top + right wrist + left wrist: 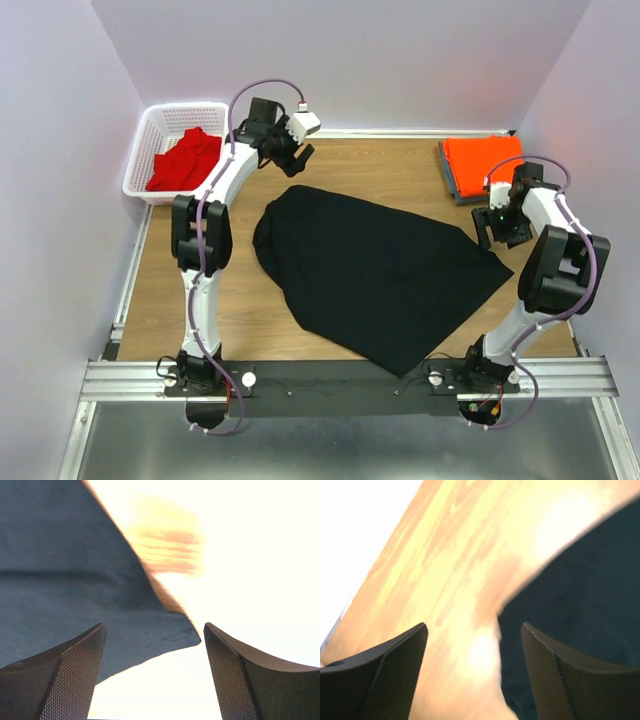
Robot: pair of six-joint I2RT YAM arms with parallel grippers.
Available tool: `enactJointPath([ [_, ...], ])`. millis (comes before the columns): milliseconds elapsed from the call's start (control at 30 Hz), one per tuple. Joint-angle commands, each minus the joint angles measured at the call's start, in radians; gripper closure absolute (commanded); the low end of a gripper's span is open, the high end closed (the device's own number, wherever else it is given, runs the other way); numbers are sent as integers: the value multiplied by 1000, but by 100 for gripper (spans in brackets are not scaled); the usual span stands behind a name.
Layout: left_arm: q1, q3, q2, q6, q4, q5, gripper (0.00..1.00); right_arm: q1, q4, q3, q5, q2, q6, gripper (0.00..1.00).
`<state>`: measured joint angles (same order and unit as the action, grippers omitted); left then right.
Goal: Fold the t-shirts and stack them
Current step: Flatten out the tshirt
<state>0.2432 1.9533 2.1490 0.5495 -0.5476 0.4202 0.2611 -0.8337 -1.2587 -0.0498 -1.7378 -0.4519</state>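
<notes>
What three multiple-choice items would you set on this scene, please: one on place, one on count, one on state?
1. Where is the red t-shirt? A in the white basket; B on the floor; C in a pincer.
2. How many t-shirts show? A two; B three; C four.
3. How are the left pincer and right pincer? A open, empty; B shut on cloth; C hidden.
Key: 1 A, red cloth lies inside the mesh walls; 2 C, the red one, the black t-shirt, the orange t-shirt and the grey one under it; 3 A, each wrist view shows fingers apart, gripping nothing.
</notes>
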Motion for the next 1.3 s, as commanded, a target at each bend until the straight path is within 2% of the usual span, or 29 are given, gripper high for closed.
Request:
enactJointPath([
  [0,-4,134,100,-57,-72,17,14,38,-53,-8,-54,-57,-57,15],
  [233,-4,136,167,-95,6,-11,12,144,-108,-4,-70,-114,-114,23],
  [333,-2,159,198,-106,11,-12,12,168,-110,27,-64,-118,-136,24],
  [567,-1,196,261,-125,-3,28,10,175,-105,62,-67,-143,-148,28],
  [733,5,190,273,-134,-3,42,8,175,-101,59,-70,-170,-148,41],
  [800,5,188,275,-140,-3,55,8,176,-104,50,-76,-175,-142,40],
  [900,5,188,269,-143,-3,68,8,181,-111,32,-90,-132,-146,29],
  [1100,5,173,238,-138,-11,77,8,247,-212,-99,-145,-66,-214,27],
  [1267,7,171,223,-138,-25,69,8,303,-301,-224,-177,-166,-298,29],
])
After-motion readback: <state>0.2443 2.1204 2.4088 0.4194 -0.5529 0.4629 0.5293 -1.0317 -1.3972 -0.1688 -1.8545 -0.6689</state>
